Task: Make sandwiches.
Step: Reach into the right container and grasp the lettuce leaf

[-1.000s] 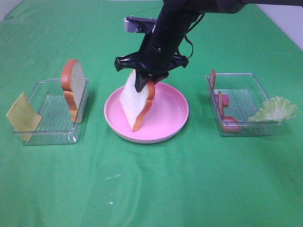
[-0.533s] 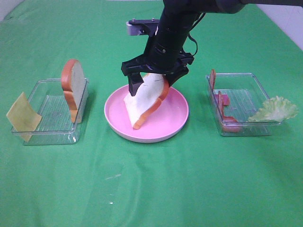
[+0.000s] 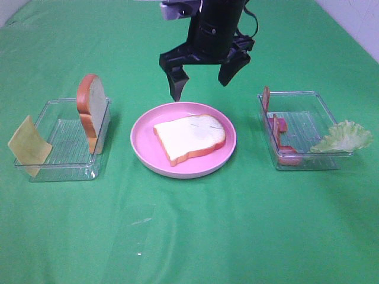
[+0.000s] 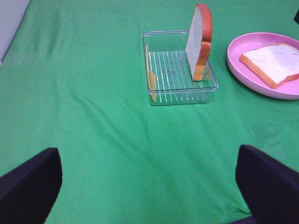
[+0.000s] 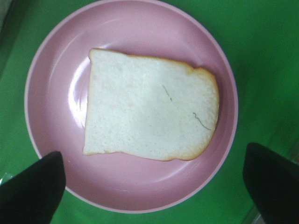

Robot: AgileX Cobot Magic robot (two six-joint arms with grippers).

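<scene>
One white bread slice with an orange-brown crust lies flat on the pink plate. Above the plate's far side hangs my right gripper, open and empty. A second bread slice stands upright in the left clear tray, with a yellow cheese square leaning on its outer end. Bacon strips and a lettuce leaf sit in the right tray. My left gripper is open over bare cloth.
A green cloth covers the whole table. The plate stands between the two trays in one row. The right arm reaches down from the far side above the plate.
My right gripper opened and let the bread slice go; the slice dropped from on edge to flat on the plate. The gripper then rose away from it.
</scene>
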